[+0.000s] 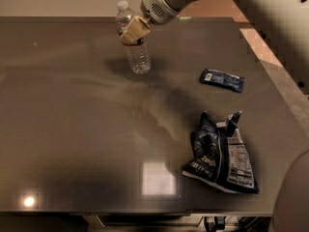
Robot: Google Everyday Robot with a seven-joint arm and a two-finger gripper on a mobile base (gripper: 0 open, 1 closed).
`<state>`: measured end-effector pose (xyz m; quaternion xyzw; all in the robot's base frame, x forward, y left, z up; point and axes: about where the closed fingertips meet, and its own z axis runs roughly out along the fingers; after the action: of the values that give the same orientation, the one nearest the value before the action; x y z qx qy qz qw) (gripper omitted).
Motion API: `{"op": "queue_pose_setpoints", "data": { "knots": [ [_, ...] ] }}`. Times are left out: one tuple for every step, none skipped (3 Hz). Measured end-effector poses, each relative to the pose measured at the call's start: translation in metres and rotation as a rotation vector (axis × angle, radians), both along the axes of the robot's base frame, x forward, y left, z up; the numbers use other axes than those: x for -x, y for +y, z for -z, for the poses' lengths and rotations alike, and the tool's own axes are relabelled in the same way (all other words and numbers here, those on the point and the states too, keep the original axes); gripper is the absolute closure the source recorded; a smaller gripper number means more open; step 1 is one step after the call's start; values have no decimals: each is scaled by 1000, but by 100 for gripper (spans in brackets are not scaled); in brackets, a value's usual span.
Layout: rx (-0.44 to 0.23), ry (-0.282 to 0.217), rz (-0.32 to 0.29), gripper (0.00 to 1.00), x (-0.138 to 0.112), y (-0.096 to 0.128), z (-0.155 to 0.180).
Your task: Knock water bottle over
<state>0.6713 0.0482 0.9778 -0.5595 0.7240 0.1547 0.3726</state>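
The water bottle [139,58] is a small clear ribbed bottle with a white cap, held in my gripper just above the dark table [72,129] at the far middle. It is tilted, with the cap leaning left and the base to the right. My gripper [134,30], with tan tips, reaches in from the upper right and presses against the bottle's upper half, covering its label band.
A blue snack packet [222,79] lies flat to the right of the bottle. A crumpled dark blue chip bag [222,156] lies at the front right. The table's right edge runs close past both. My white arm [270,13] crosses the top right.
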Motion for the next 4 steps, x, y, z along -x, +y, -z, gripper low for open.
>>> {"op": "queue_pose_setpoints", "data": {
  "knots": [
    [203,25,-53,100,13,-13,6],
    [407,74,-137,100,30,-20,29],
    [577,104,-219,100,43,-23,50],
    [698,113,-285,84,49,-24,65]
  ]
}}
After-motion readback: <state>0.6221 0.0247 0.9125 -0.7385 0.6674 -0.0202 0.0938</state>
